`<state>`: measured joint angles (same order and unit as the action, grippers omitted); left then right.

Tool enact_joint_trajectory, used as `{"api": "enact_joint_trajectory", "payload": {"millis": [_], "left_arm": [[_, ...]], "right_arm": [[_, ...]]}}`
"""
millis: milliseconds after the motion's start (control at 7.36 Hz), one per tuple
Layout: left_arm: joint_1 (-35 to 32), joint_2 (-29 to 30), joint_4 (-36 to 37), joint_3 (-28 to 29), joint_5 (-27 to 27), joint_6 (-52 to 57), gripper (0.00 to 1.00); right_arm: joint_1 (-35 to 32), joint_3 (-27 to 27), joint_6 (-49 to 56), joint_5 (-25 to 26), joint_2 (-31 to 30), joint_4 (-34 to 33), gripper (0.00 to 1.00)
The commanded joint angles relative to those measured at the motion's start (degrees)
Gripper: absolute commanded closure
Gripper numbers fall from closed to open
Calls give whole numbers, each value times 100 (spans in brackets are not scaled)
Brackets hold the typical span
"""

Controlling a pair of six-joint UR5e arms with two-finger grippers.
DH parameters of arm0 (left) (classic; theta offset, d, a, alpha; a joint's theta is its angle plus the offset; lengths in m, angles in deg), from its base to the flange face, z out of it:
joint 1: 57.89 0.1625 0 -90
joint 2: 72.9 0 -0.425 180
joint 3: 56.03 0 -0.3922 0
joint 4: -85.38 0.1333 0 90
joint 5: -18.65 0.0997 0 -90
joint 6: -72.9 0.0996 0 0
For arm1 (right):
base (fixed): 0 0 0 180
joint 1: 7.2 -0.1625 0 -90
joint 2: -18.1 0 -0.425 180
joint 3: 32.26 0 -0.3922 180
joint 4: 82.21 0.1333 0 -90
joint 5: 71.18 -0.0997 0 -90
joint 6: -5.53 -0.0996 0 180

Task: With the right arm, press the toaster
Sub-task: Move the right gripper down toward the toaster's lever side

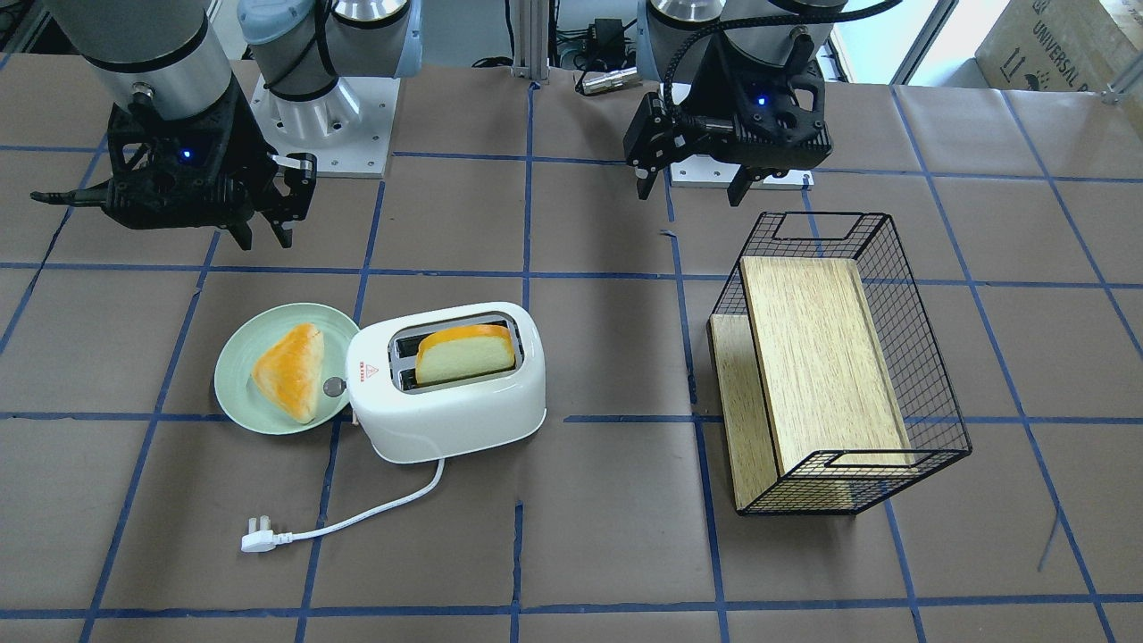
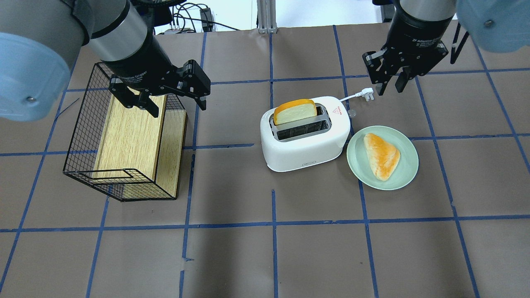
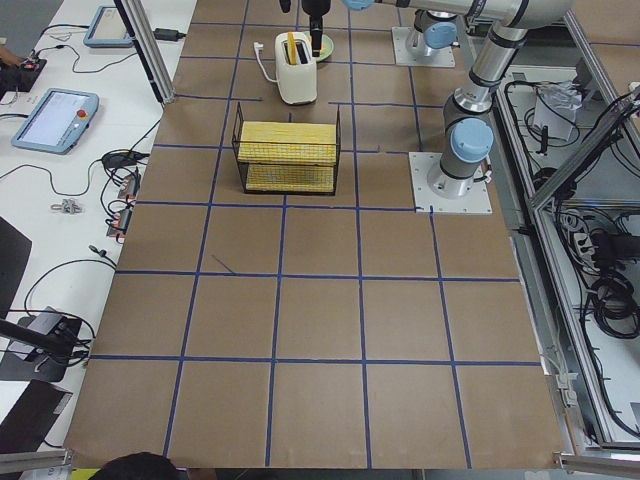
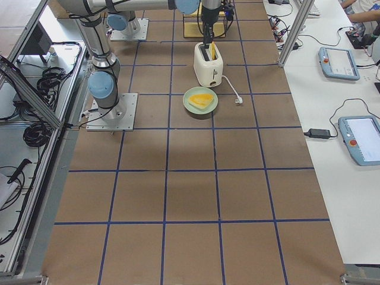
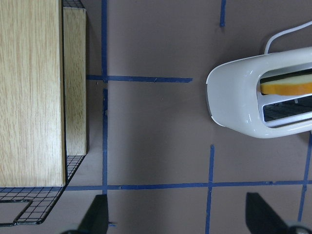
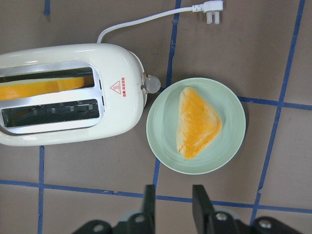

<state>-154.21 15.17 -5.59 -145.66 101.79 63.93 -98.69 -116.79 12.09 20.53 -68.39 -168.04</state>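
The white toaster (image 1: pixel 446 420) stands mid-table with a bread slice (image 1: pixel 464 353) upright in one slot. Its grey knob (image 1: pixel 335 387) faces a green plate. It also shows in the overhead view (image 2: pixel 306 153) and the right wrist view (image 6: pixel 63 131). Its cord ends in a loose plug (image 1: pixel 257 540). My right gripper (image 1: pixel 263 237) hovers high over the plate side, apart from the toaster, with a narrow gap between its fingers and nothing in it; it also shows in the overhead view (image 2: pixel 389 85) and the right wrist view (image 6: pixel 174 200). My left gripper (image 2: pixel 178 106) is wide open and empty above bare table beside a wire basket.
A green plate (image 1: pixel 237 375) with a triangular piece of bread (image 1: pixel 290 371) touches the toaster's knob end. A black wire basket (image 1: pixel 929 357) holding a wooden board (image 1: pixel 817 357) lies on the robot's left side. Blue tape lines cross the brown table.
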Motion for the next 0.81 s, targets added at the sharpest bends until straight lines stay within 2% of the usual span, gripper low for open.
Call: {"api": "enact_joint_trajectory", "payload": {"millis": [0,136,272,543,679], "left_arm": [[0,0,0,-2,0,0,0],[0,0,0,-2,0,0,0],[0,0,0,-2,0,0,0],[0,0,0,7,0,0,0],[0,0,0,-2,0,0,0]], "right_arm": [[0,16,126,48,1,-4,100],[0,77,640,100,1,-56,99],[0,34,2063,40,1,-352,100],[-35,-132,4001,-275,62,-434,100],[-9,-255,5072,-260,236,-486,100]]}}
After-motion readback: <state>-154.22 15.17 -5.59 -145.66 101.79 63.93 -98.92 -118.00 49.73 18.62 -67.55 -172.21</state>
